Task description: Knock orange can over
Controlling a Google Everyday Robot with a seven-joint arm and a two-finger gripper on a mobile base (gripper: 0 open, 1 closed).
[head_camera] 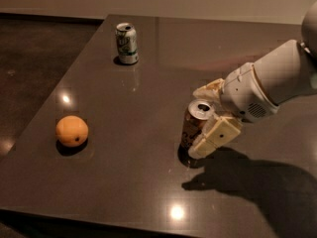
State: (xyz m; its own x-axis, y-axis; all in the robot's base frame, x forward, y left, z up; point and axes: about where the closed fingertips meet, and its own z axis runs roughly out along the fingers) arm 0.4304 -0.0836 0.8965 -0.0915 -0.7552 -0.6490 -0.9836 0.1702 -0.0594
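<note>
Gripper (196,122) straddles orange can (190,127), fingers (218,133) apart, 1 seemingly touching it.

My arm (282,73) on this rig is all smooth off-white plastic with fat rounded shells. There's a thin dark seam ringing the wrist (247,95) and a little patch of dotted vent holes low on it. The gripper (199,122) sits over the right half of the bench (148,148), about midway between the back and front edges. Its two fingers (218,133) are blocky, cream-yellow and set apart, and the near one has a small dark dot, maybe a screw.
</note>
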